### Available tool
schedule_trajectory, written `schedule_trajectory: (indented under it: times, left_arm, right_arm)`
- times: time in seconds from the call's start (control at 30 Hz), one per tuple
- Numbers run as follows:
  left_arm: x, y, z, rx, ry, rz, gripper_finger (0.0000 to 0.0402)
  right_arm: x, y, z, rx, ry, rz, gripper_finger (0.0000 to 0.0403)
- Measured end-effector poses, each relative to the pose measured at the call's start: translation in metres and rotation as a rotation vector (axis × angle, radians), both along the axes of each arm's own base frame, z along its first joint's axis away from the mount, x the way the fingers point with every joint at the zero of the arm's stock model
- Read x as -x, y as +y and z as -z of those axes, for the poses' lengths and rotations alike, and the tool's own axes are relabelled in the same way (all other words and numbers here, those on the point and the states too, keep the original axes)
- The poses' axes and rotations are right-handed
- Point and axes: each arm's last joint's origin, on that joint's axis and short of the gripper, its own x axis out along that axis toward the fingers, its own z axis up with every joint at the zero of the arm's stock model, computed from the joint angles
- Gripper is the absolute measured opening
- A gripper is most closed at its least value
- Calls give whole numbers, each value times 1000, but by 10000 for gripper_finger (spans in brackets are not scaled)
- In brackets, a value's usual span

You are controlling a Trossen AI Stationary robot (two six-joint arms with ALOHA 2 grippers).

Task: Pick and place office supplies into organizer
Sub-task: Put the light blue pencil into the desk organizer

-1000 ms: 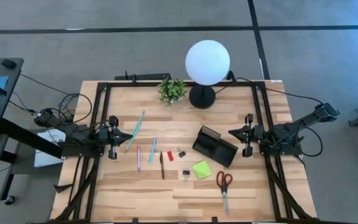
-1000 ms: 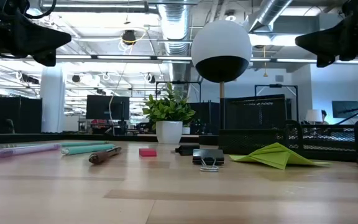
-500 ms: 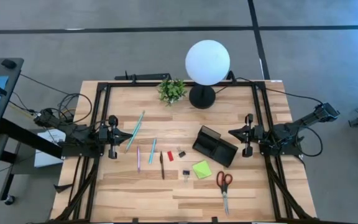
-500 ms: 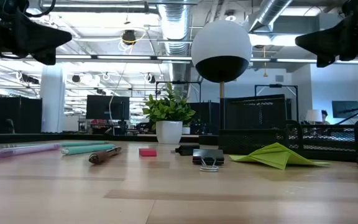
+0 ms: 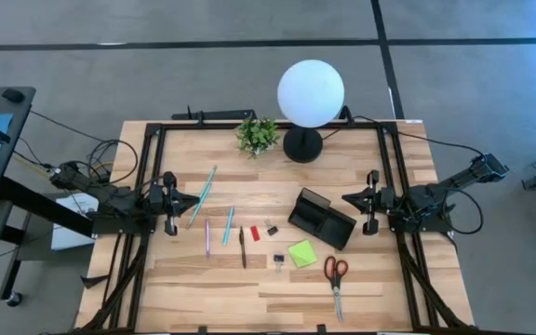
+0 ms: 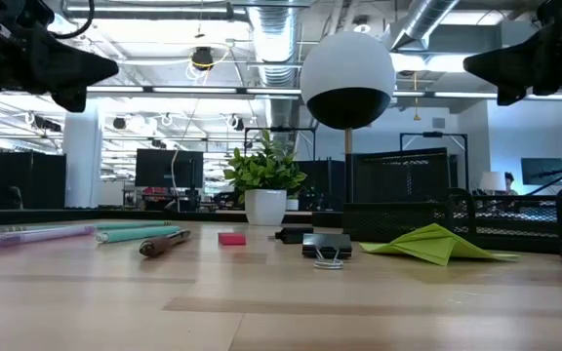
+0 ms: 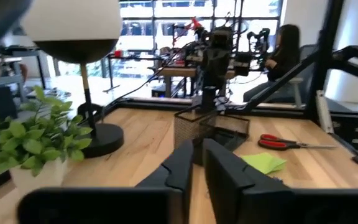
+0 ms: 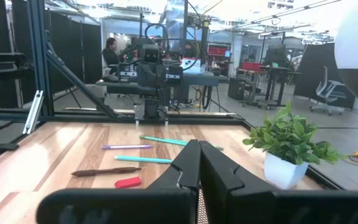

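Two grippers at table edges | left gripper (image 5: pixel 188 198) ajar | right gripper (image 5: pixel 347 197) closed, empty

- You have a table (image 5: pixel 249 288) of pale wooden planks, smooth with a soft satin sheen in the low view.
- The organizer (image 5: pixel 322 219) looks like black wire mesh metal, matt.
- The sticky-note pad (image 5: pixel 302 253) is lime-green paper, matt, its top sheets curling up.
- The scissors (image 5: pixel 335 279) pair glossy red plastic handles with bright metal blades.
- The pens (image 6: pixel 86 234) look like smooth plastic; the dark one (image 6: pixel 164 243) is shinier.
- The binder clip (image 6: pixel 327 251) shows black body and shiny wire handles.
- The globe lamp (image 5: pixel 311 91) has a matt white globe on a black base.
- The plant pot (image 6: pixel 265 207) is smooth white, slightly glossy.
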Motion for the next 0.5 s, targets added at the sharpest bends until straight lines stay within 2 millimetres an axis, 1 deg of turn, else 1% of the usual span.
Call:
schedule_trajectory:
  times: [0.23,0.33,0.5]
  left_arm:
    - [-4,0,3,64,28,-80,121]
    - [-5,2,-10,94,-88,-144,139]
    - [-4,4,-36,48,-143,-247,142]
  right_arm:
    - [0,0,0,0,0,0,0]
    - [0,0,0,0,0,0,0]
    - [0,0,0,0,0,0,0]
